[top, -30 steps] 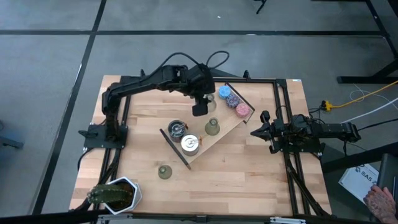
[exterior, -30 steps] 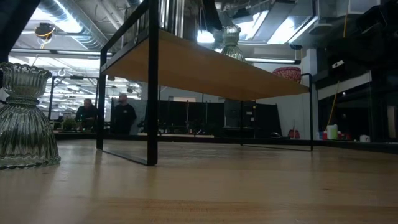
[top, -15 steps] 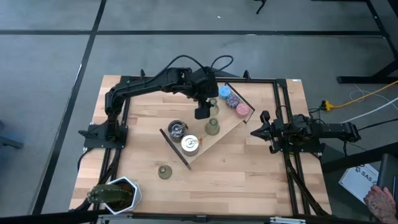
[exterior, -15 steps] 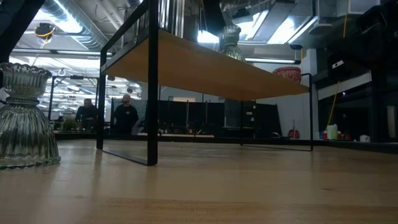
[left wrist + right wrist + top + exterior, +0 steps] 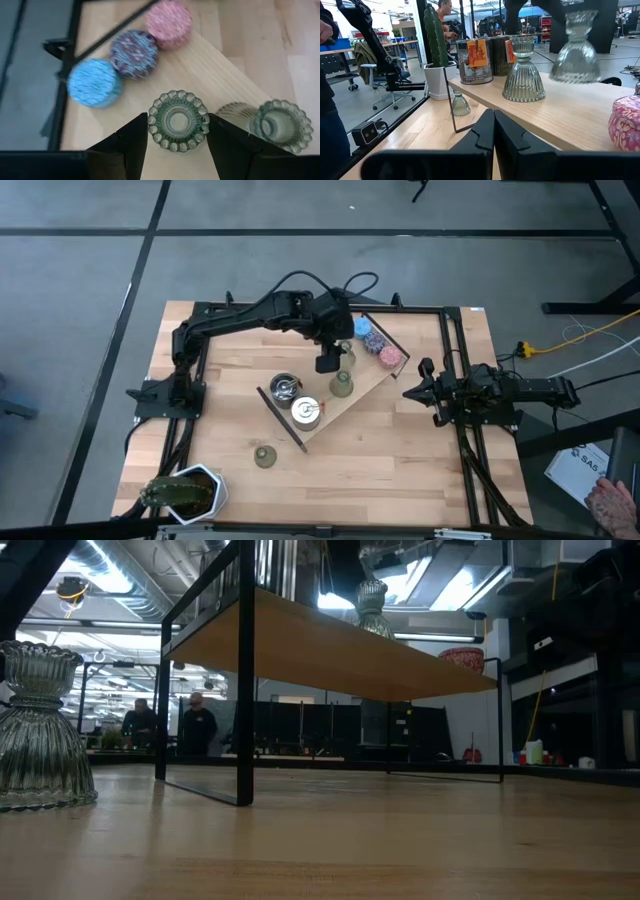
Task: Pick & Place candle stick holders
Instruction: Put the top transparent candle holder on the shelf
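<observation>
My left gripper (image 5: 328, 364), carrying a candle stick holder (image 5: 178, 120) between its jaws, now hangs farther along the raised shelf (image 5: 372, 385), nearer the other holder (image 5: 342, 385) there.

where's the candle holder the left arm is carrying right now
It is in the left pincer, the held candle holder above the raised shelf, between the glittery pucks and another candle holder.

From above, the left hand (image 5: 327, 364) hides only a small part of the candle stick holder (image 5: 346, 358) it carries. In the right wrist view that holder (image 5: 575, 50) is blurred, its top in view.
</observation>
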Controlling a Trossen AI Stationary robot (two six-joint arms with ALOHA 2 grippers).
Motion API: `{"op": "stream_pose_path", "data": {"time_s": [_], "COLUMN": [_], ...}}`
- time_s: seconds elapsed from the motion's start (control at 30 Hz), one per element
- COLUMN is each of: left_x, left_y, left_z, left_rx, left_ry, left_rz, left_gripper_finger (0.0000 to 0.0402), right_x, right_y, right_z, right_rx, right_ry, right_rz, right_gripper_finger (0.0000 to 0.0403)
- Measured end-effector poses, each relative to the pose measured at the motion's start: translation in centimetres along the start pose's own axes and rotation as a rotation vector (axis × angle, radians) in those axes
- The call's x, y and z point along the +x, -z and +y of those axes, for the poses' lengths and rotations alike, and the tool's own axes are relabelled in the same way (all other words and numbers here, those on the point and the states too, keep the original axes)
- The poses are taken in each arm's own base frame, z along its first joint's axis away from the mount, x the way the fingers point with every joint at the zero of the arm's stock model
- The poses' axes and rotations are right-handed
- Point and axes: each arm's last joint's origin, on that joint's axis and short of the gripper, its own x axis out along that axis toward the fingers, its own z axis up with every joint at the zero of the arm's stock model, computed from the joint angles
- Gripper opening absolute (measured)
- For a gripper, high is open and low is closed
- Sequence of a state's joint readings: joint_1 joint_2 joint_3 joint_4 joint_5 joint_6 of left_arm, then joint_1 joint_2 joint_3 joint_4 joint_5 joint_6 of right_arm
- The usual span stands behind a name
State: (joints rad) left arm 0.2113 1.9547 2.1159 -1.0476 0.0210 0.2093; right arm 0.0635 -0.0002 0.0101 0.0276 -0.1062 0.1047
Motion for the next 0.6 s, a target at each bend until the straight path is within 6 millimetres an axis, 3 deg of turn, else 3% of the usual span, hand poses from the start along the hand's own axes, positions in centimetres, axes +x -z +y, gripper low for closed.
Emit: {"op": "stream_pose_path", "data": {"time_s": [0.6], "left_x": [1.7], "left_y": [-0.1], "left_z": [0.0], "left_rx": [0.032], "left_ry": [0.009], "left_rz": [0.007], "left_gripper_finger": [0.0182], "right_x": [0.0], "right_y": [0.0], "right_z": [0.0], "right_rx": [0.000], "right_ry": [0.000], "right_rz": [0.000], "right_gripper_finger": [0.0010]}}
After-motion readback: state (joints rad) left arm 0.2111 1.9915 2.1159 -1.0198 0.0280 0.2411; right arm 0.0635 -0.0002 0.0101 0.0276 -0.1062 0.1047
